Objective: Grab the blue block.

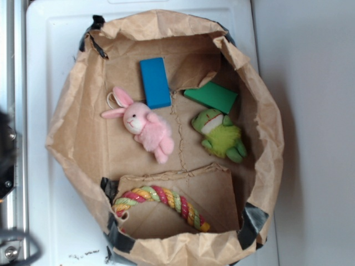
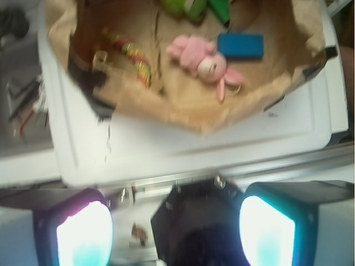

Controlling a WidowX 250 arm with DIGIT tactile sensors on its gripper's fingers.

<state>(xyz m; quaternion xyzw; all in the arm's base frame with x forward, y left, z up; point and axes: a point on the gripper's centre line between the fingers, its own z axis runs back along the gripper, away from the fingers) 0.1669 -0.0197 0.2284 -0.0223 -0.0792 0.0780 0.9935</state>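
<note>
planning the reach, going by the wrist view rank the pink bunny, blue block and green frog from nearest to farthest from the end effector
End effector sits at the bottom edge, outside the bag.
1. Pink bunny: centre of the bag, nearest.
2. Blue block: just right of and beyond the bunny.
3. Green frog: top edge, farthest.

Robot test bench: white tray point(image 1: 50, 166) holding a taped brown paper bag point(image 1: 77, 133) of toys, metal rail point(image 1: 16, 111) alongside, loose cables point(image 2: 22, 105) nearby

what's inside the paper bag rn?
Inside the paper bag: blue block, green block, pink plush bunny, green plush frog, braided rope toy. Folded flaps may hide parts of the floor; the green block's far end sits under one.
</note>
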